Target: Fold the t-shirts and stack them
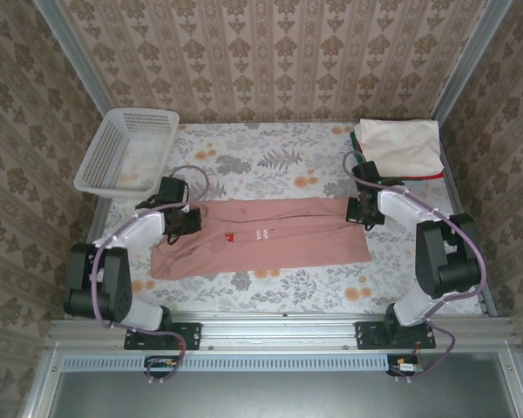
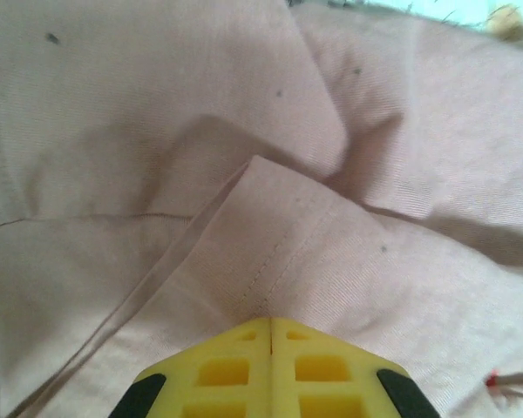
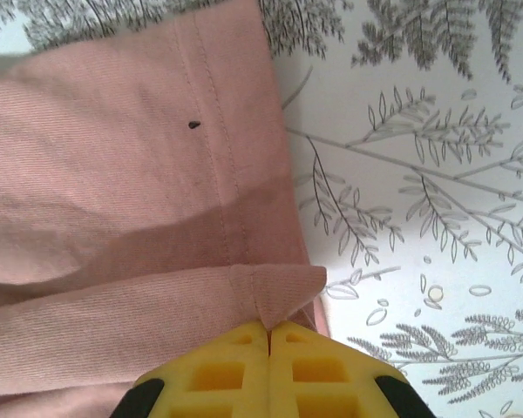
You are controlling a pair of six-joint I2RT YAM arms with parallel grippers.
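While the dusty-pink tee (image 1: 261,239) lies spread as a long band across the middle of the top view, on the floral-patterned table (image 1: 270,157), each arm grips one end of it. At the band's left end, the left fingers (image 2: 222,370) are pressed together on the cloth. The left wrist view shows the yellow pads meeting at the bottom centre of the frame, pinching a stitched hem that folds up over the rumpled fabric around it. At the band's upper right corner, the right fingers (image 3: 218,374) are likewise closed. The right wrist view shows them nipping a small turned-over corner of the hem at the bottom centre, with bare table to the right of it. A small print sits near the middle of the tee. In the upper right of the top view rests a folded stack (image 1: 399,146) with a cream tee on top and a red edge showing beneath. A white lattice basket (image 1: 126,150) stands in the upper left, a small gap from the pink tee.
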